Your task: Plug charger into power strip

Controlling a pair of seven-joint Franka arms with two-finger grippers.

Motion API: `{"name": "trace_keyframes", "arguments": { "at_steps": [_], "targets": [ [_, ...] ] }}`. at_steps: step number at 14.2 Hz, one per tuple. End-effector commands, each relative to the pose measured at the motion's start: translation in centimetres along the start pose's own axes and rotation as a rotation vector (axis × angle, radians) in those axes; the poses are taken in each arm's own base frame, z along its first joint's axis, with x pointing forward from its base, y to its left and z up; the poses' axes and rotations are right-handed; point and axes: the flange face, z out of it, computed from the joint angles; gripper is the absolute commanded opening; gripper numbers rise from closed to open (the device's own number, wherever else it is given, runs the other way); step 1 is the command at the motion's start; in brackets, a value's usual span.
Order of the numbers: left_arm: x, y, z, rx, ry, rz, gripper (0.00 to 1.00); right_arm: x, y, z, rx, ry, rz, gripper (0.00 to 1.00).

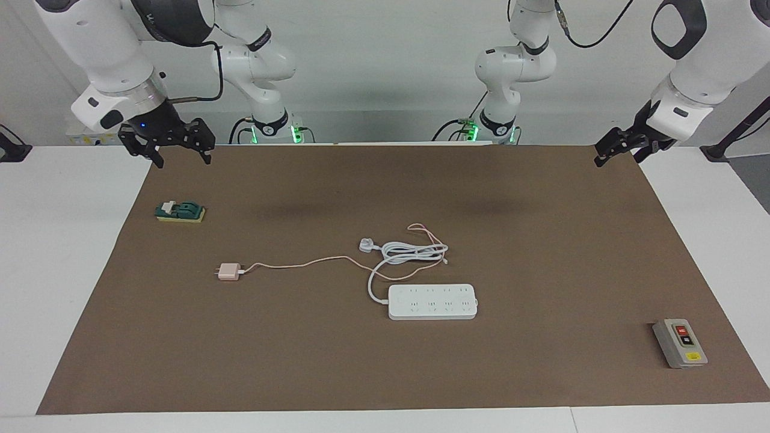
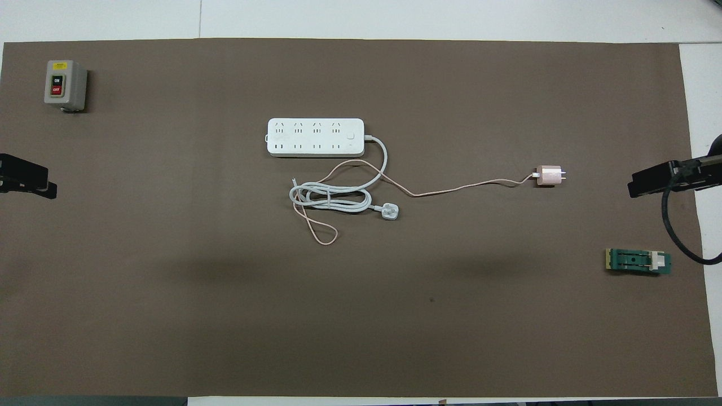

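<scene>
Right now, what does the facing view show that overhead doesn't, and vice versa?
Facing only: both arms' bodies and bases, and the right hand and left hand raised, open, at the mat's corners nearest the robots.

Overhead only: the ON/OFF lettering on the grey switch box and the power strip's socket rows seen square-on.

Both: the charger lying unplugged toward the right arm's end, its pink cable running to the strip's coiled cord, and the green block.

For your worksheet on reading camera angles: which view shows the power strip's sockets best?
The overhead view: the power strip is seen almost straight down, so both socket rows and its button show clearly. The facing view shows the same strip at a slant, its sockets smaller and fainter.
</scene>
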Motion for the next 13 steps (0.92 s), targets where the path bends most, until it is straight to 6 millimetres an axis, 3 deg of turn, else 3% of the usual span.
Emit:
{"name": "trace_keyframes", "arguments": {
  "at_steps": [1,10,13],
  "targets": [
    [-0.7,-0.2,-0.4,-0.013,0.017,-0.014,1.0,-0.3,0.3,0.1,-0.004,-0.006,0.0,1.0],
    [-0.8,-0.2,-0.3,-0.013,0.014,-0.014,1.0,-0.9,0.9,-0.1,0.003,-0.021,0.017,1.0],
    [-0.7,-0.2,-0.4,-0.013,0.017,-0.014,1.0,-1.5,3.1,0.0,0.008,-0.028,0.05,1.0]
  ]
}}
